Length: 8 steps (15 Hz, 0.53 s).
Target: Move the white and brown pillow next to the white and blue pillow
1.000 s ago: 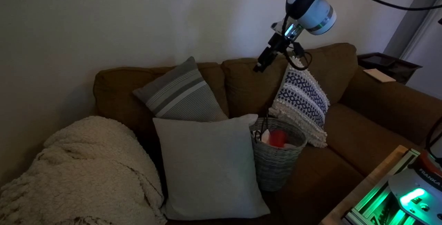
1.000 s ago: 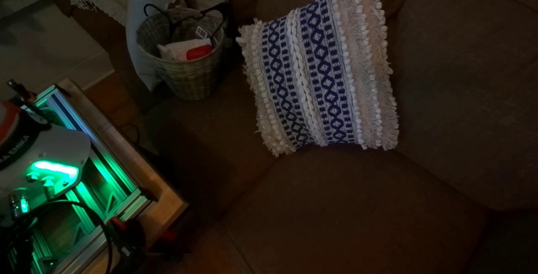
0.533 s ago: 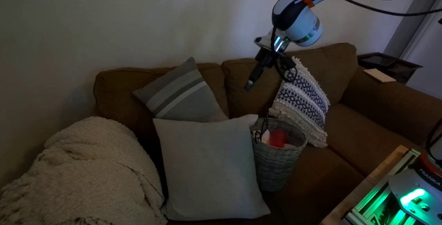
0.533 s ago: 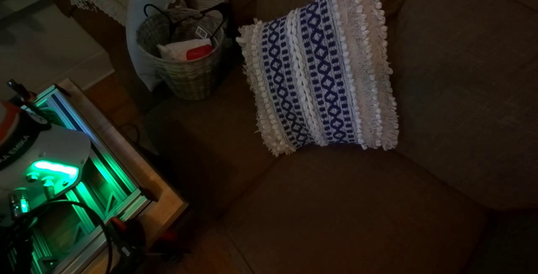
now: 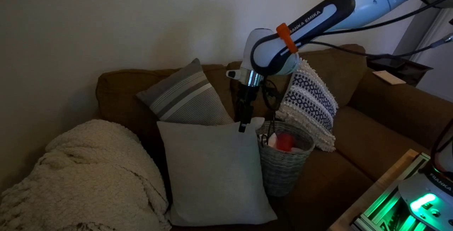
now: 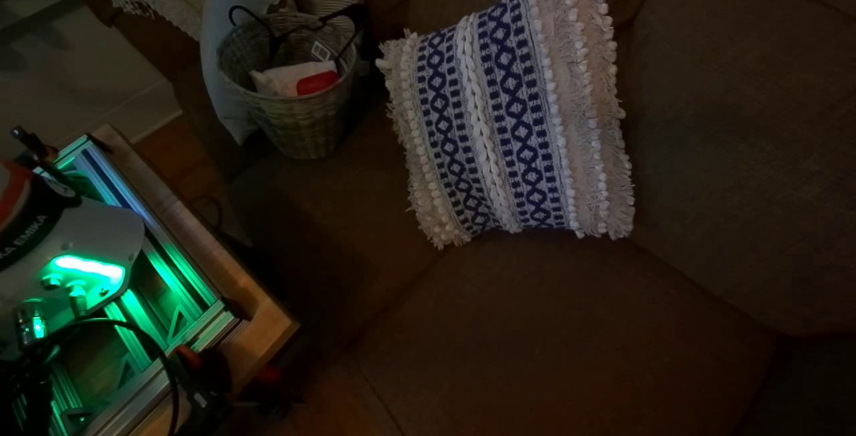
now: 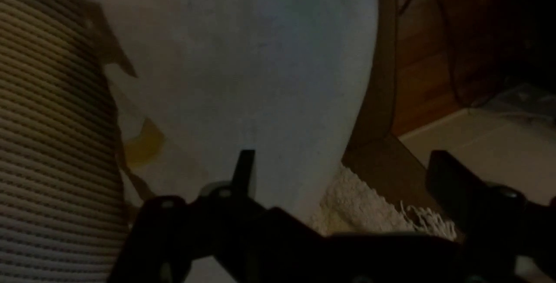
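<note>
Nearest in my wrist view is the gripper [image 7: 343, 160]; its jaws stand wide apart. Just beyond them I see the white and brown pillow [image 7: 260, 87]: a broad pale face and, toward the left of the view, some brown and yellow patches. In an exterior view I observe that this pillow stands upright on the brown sofa [image 5: 375, 124], and the gripper points down at its upper edge, near the corner. Whether the jaws touch the cloth, I cannot tell.

Just beside this pillow stands a woven basket [image 5: 283, 174], with a red thing [image 6: 317, 81] inside. At its opposite side a fluffy blanket [image 5: 88, 174] is heaped, and behind it leans the grey pillow with pale stripes [image 5: 187, 98].

More far, past the basket, I have the white and blue pillow [image 6: 488, 135], so the basket is between it and my pillow. Farthest is the wall [image 5: 124, 22].
</note>
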Each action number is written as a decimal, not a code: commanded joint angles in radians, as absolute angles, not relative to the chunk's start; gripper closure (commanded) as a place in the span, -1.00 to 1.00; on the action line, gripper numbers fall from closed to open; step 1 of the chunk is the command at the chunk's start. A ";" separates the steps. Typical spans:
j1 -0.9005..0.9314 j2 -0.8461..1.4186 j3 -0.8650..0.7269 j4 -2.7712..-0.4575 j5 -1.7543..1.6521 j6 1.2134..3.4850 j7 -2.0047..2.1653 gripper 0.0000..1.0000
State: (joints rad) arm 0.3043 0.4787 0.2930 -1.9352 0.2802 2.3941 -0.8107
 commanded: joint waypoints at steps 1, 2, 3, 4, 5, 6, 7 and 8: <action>0.305 0.555 0.249 -1.840 0.027 2.386 -0.792 -1.00; 0.301 0.562 0.235 -1.828 -0.032 2.402 -0.791 -1.00; 0.271 0.586 0.251 -1.808 -0.030 2.393 -0.820 -1.00; 0.240 0.597 0.275 -1.796 -0.008 2.375 -0.846 -1.00; 0.207 0.613 0.312 -1.783 0.041 2.356 -0.880 -1.00; 0.238 0.579 0.285 -1.817 -0.001 2.387 -0.821 -1.00; 0.222 0.591 0.296 -1.807 0.005 2.383 -0.839 -1.00; 0.212 0.600 0.303 -1.802 0.008 2.384 -0.847 -1.00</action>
State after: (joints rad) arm 0.2264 0.5964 0.2855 -1.8043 0.0234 2.3859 -0.8581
